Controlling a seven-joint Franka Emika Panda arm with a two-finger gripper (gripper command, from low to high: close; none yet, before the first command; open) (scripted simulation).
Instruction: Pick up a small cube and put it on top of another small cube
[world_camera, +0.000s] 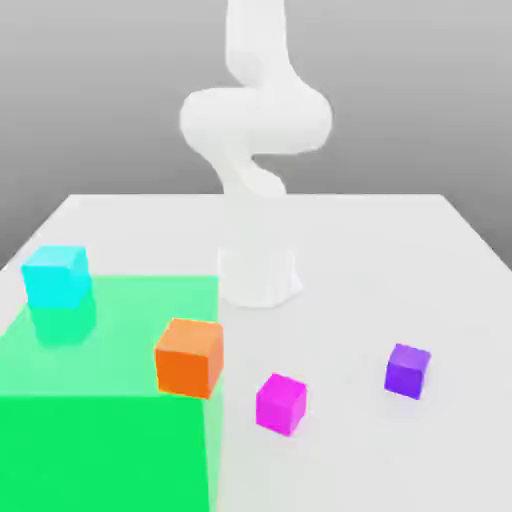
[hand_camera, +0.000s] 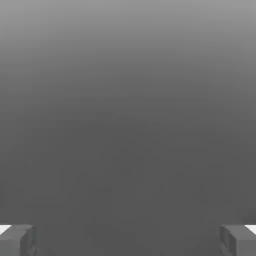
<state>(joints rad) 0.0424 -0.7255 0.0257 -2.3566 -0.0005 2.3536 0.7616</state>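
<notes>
Exterior view, white table (world_camera: 400, 260): purple cube (world_camera: 407, 370) toward the view's right, resting alone; magenta-pink cube (world_camera: 280, 403) near it, to its left, apart. Orange cube (world_camera: 189, 356) at the edge of a green zone (world_camera: 100, 440); cyan cube (world_camera: 56, 277) farther back. Hand view: gripper (hand_camera: 128, 240) fingers (hand_camera: 17, 240) spread wide, holding nothing.

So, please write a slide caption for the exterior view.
Four cubes around the arm's base: purple cube, pink cube, orange cube, cyan cube.
</notes>
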